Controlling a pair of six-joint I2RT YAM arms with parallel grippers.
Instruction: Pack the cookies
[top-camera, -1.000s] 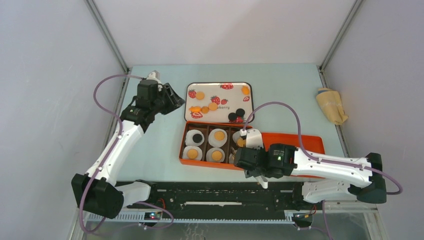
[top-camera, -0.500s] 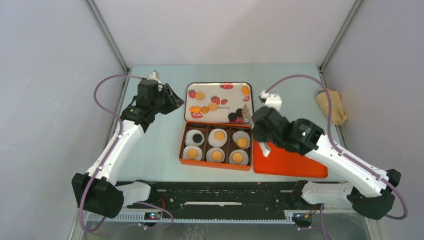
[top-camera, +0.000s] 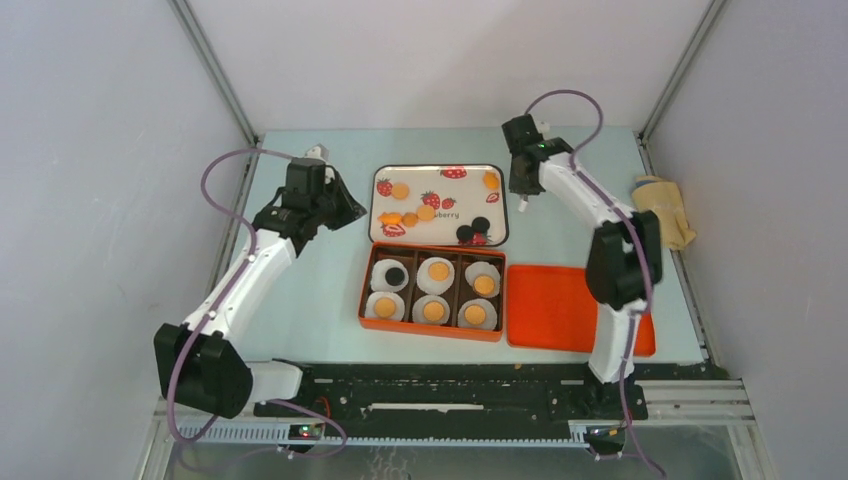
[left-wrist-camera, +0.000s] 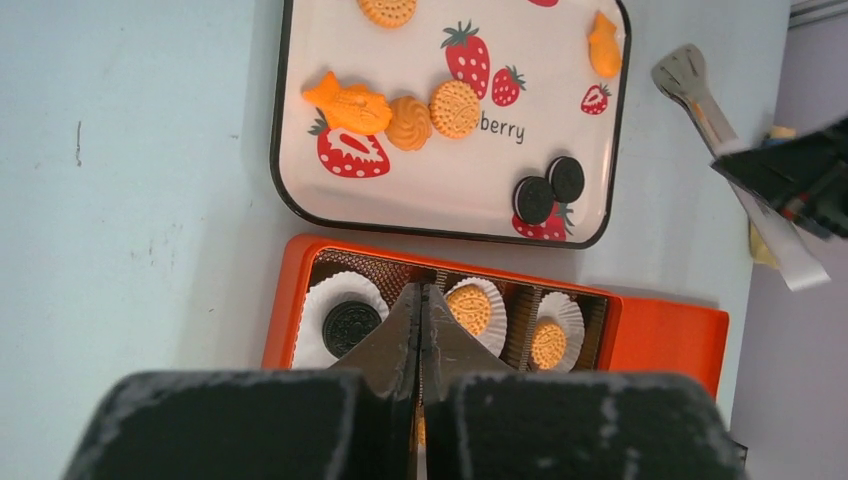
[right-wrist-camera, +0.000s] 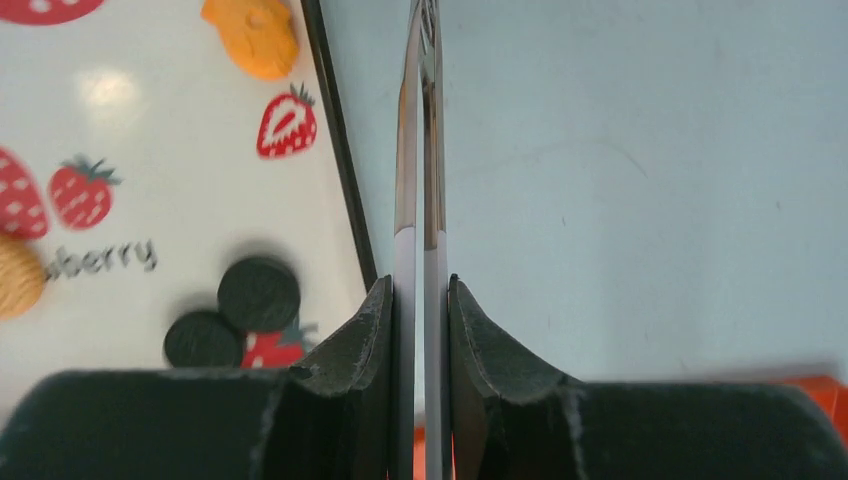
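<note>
While your left gripper hangs with its two black fingers pressed flat together and nothing between them, your right gripper is clamped on thin silver metal tongs, their blades squeezed against each other.

Under both lies a pale blue-green tabletop, faintly scuffed, enclosed by plain white walls.

Between your two grippers sits a white rectangular tray with a black rim and red strawberry prints. The left gripper is over bare table just beside its left edge. The tongs point along its right edge, outside the rim.

The small round flat cookies lie loose on that tray, mostly golden. Two black ones touch each other just left of the tongs.

Just beside the tray's near edge stands an orange six-compartment box. Each white fluted paper cup in it holds one cookie: five golden, one black. A flat orange lid lies beside it, and a crumpled yellowish cloth sits at the table's right edge.
</note>
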